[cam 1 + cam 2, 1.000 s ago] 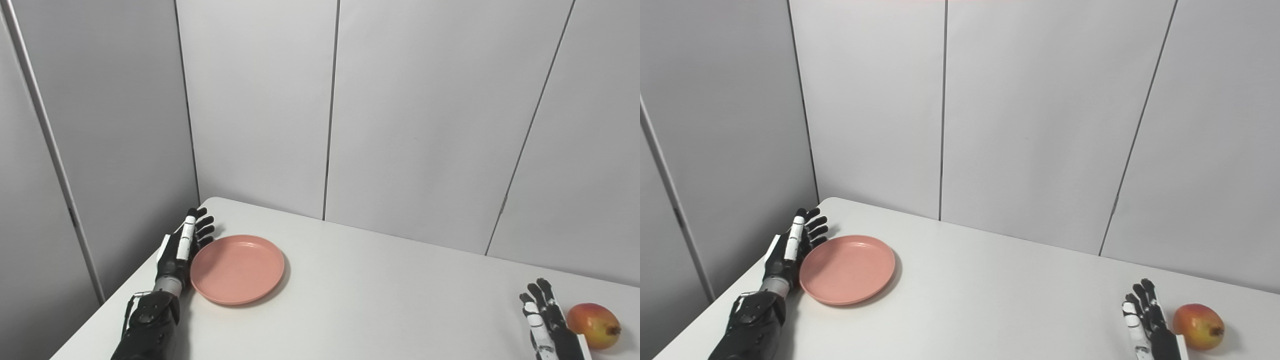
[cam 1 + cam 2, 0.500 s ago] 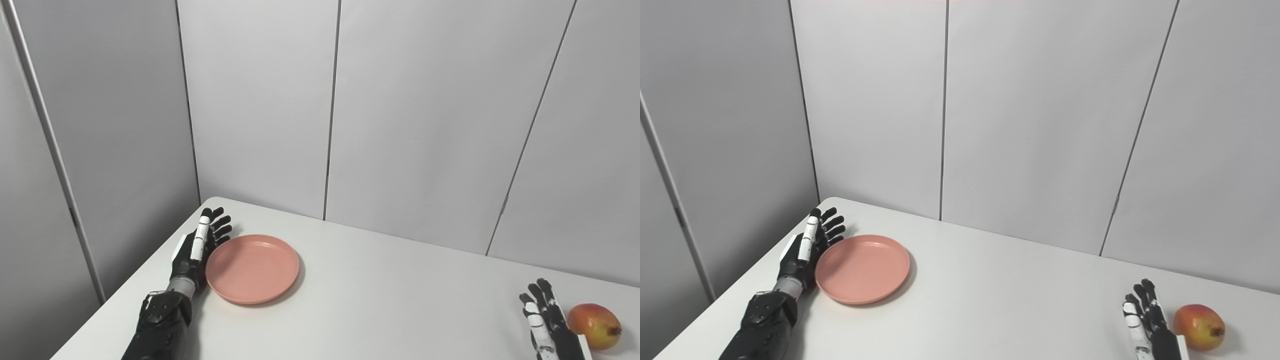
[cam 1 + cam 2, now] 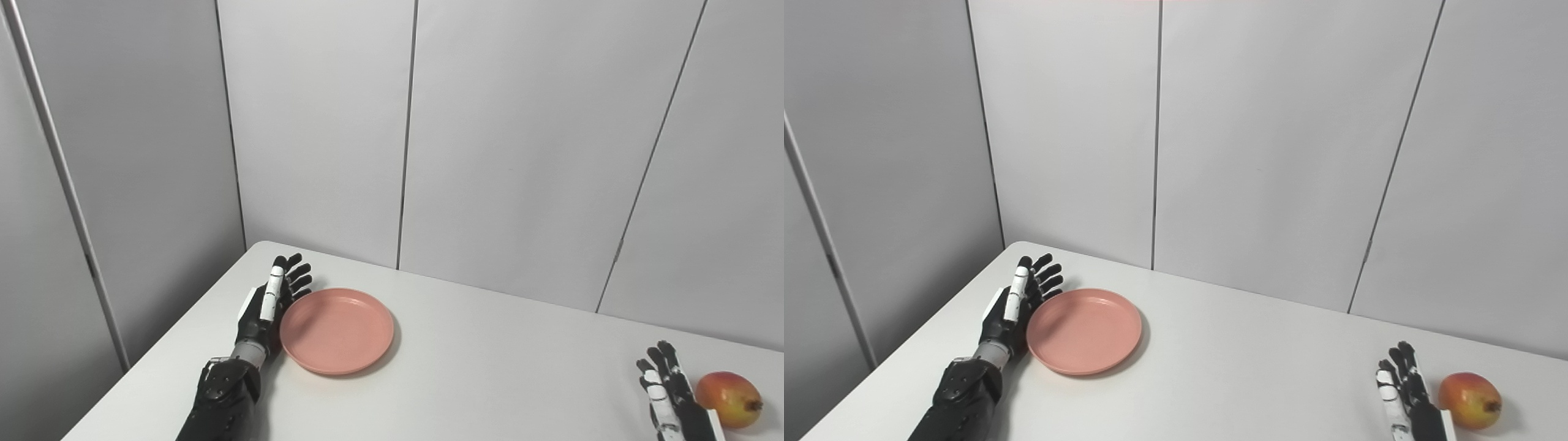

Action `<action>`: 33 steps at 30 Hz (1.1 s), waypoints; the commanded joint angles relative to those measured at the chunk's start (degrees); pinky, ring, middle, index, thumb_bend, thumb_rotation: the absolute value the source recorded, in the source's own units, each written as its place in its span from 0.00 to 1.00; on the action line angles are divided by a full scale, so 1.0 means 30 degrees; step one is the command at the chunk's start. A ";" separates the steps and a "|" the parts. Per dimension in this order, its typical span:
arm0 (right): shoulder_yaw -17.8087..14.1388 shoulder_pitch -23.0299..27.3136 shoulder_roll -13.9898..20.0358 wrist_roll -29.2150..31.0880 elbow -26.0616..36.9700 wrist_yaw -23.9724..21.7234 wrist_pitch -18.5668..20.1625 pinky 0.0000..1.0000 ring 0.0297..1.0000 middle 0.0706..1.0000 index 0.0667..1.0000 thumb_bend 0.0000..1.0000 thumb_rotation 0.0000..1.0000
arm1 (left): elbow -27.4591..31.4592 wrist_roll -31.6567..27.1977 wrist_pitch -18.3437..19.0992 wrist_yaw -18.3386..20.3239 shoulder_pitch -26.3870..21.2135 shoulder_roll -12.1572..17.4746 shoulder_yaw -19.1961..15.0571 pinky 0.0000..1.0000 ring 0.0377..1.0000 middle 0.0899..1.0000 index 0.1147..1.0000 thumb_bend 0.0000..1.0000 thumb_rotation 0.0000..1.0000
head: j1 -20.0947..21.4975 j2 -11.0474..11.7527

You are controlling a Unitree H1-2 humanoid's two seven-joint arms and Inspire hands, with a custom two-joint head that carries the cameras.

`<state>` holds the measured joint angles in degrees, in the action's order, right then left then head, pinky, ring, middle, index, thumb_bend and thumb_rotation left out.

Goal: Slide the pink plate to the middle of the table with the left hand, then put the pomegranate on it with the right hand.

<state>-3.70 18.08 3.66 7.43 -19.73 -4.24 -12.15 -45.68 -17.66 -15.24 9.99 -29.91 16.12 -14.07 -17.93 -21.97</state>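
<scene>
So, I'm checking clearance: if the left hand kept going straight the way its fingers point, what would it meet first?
Probably nothing on the table: the left hand points toward the far edge, alongside the pink plate. Beyond that stands the wall.

Right eye view. A pink plate (image 3: 1084, 331) is seen lying flat on the white table (image 3: 1225, 380), left of centre. The left hand (image 3: 1013, 306) is set on edge against the plate's left rim, fingers extended and spread. At the lower right, the right hand (image 3: 1402, 392) is held with fingers straight, just beside a pomegranate (image 3: 1470, 400) resting on the table, not gripping it. Grey wall panels (image 3: 1262, 147) are seen behind.
</scene>
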 commanded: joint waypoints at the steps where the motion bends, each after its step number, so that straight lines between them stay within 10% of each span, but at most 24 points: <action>1: 0.0062 0.0067 0.0133 -0.0187 -0.0095 -0.0112 -0.0543 0.97 0.94 0.96 0.96 0.35 0.75 | 0.0473 0.0299 -0.0009 -0.0064 -0.0186 -0.0152 0.0192 0.87 0.88 0.87 0.86 0.65 1.00 | 0.0192 -0.0122; 33: 0.0228 0.0116 -0.0445 -0.0729 0.0268 0.0432 0.0131 0.91 0.90 0.92 0.94 0.43 0.77 | 0.5771 0.1393 0.3744 -0.0854 0.1302 -0.2294 0.1616 0.89 0.89 0.87 0.86 0.61 1.00 | 0.3342 -0.1646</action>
<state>-3.37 18.25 3.02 5.41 -19.58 -3.39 -11.91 -30.16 -13.43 -4.13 7.64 -24.77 9.51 -9.33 -8.70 -26.63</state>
